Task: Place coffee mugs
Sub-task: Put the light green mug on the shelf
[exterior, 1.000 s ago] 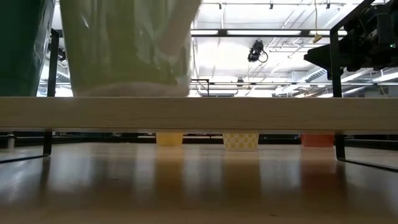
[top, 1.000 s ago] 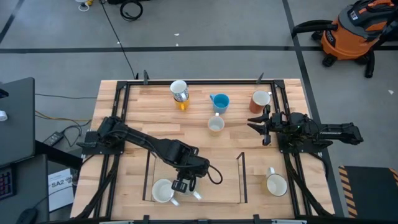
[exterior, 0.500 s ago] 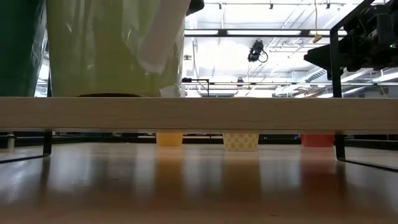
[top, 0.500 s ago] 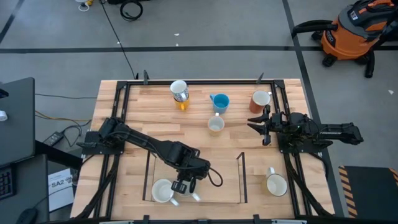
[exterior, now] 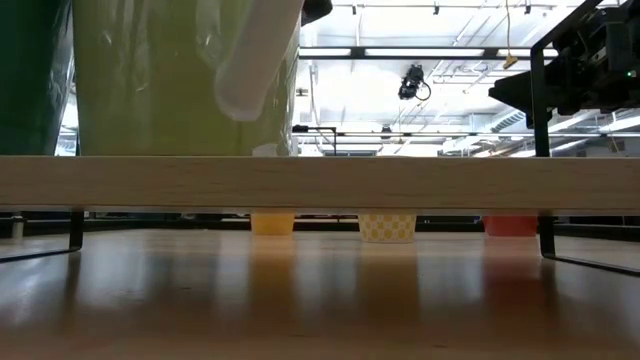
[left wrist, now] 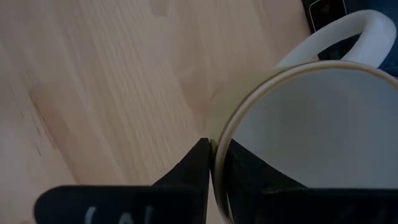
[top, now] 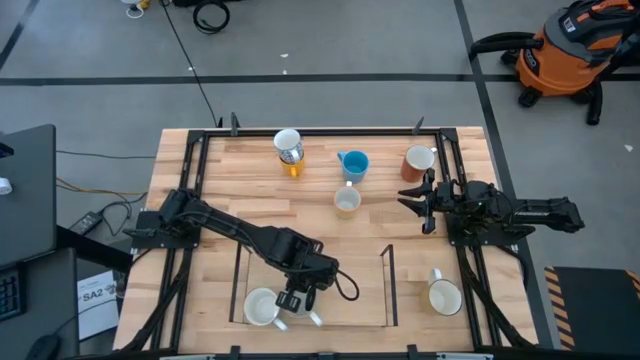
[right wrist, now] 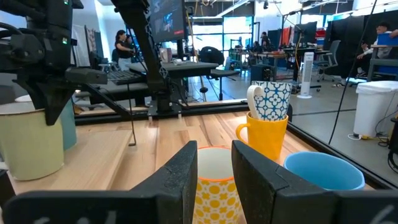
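**Left tool pinching a mug rim at the near bench edge**

Currently your left tool [top: 294, 299] is nearly closed, fingers pinching the rim wall of a cream mug [left wrist: 311, 143], one inside, one outside. It sits beside a green mug [top: 262, 307] inside the marked rectangle. Your right tool [top: 425, 203] waits by the right rail, part open, empty. Risk, in my judgement: a thin rim pinch can let the mug swing or slip, knocking its neighbour.
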You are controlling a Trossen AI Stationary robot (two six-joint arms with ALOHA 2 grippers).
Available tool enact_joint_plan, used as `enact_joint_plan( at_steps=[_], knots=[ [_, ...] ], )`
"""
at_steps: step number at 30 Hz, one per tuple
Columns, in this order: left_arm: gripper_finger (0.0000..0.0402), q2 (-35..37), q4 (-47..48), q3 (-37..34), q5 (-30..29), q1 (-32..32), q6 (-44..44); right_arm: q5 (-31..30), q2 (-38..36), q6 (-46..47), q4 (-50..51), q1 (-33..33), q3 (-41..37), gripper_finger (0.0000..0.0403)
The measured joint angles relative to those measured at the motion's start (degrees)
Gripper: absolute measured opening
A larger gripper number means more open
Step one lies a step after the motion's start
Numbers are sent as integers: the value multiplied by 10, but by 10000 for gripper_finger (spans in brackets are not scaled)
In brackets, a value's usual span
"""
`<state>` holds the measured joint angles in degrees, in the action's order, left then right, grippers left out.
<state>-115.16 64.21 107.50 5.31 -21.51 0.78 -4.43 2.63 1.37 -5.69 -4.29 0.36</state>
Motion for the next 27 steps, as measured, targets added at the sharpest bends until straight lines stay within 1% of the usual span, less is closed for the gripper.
enact_joint_plan(
  at_steps=[4,7,22,27],
  knots=[
    [47,0,-3,0,1,0,0,0,0,0,0,0,0,105],
    [61,0,-6,0,3,0,0,0,0,0,0,0,0,105],
    [180,0,-47,0,2,0,0,0,0,0,0,0,0,105],
    [202,0,-56,0,1,1,0,0,0,0,0,0,0,105]
  ],
)
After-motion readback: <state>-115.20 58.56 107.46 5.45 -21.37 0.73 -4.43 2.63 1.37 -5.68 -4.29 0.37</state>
